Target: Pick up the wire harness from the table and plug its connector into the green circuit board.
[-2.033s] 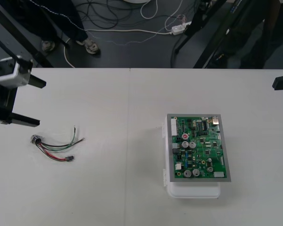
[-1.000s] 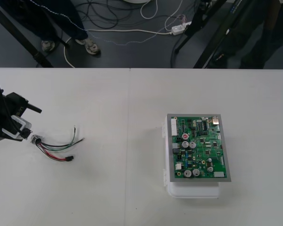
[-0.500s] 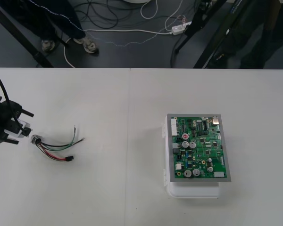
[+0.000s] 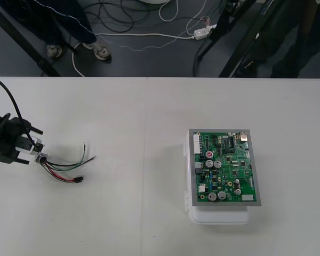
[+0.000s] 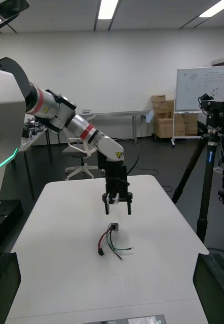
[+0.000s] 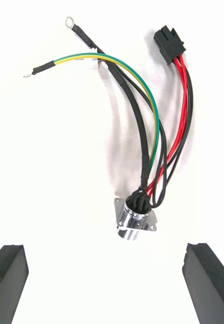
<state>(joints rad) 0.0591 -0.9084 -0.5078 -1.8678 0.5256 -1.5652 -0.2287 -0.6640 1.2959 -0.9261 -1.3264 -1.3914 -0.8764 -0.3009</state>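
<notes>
The wire harness lies on the table at the left, with red, black and green wires. Its metal socket points toward my left gripper; its black plug lies at the other end. The left gripper is open, just left of the socket and not touching it. In the left wrist view the socket sits a little ahead of the two spread fingers, and the plug lies farther off. The right gripper is open and looks from afar at the left gripper and harness. The green circuit board is at the right.
The board rests on a white base right of the table's middle. A thin seam runs down the table near its centre. Bare tabletop lies between the harness and the board.
The left gripper came down from higher up and has crept right toward the socket end of the harness. The right gripper's tip has left the front view's right edge. The harness has not moved.
</notes>
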